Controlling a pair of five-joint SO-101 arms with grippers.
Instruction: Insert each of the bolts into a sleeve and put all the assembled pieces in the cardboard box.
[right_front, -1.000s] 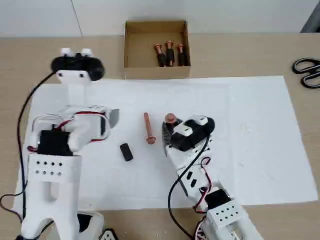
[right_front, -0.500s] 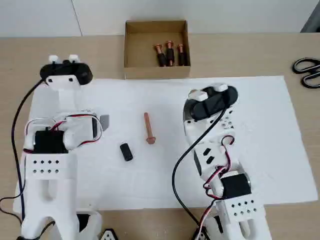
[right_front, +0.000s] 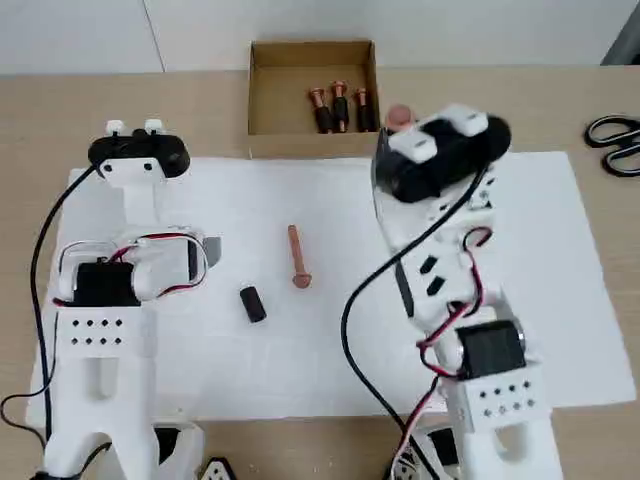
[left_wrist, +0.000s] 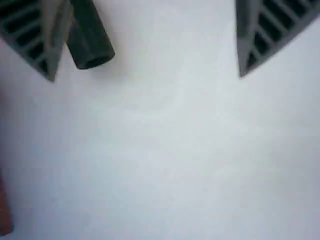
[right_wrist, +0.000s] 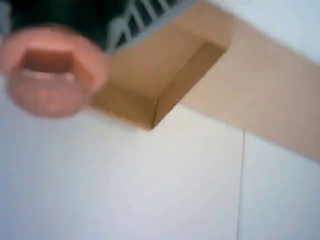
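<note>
Closest to me, the left gripper (left_wrist: 145, 75) hangs low over the paper (right_front: 530, 260) with its jaws spread wide and nothing between them. The sleeve (left_wrist: 89, 37) lies on the sheet just beside one fingertip, and I can't tell whether they touch. From overhead, that sleeve lies on its side near the middle of the paper, and the loose bolt (right_front: 297, 257) lies just beyond it, apart from it, with its head towards me. Further out on my right side, the right gripper (right_front: 392, 135) is clamped on the held bolt (right_front: 400, 117). The bolt's round head shows just outside the box (right_front: 262, 100), by the front right corner. I can't make out whether that bolt carries a sleeve. The box sits on the table (right_front: 500, 100) at the far edge of the paper, and three assembled pieces (right_front: 340, 108) lie side by side in its right half. Scissors (right_front: 615, 143) lie on the table, well off to the far right.
</note>
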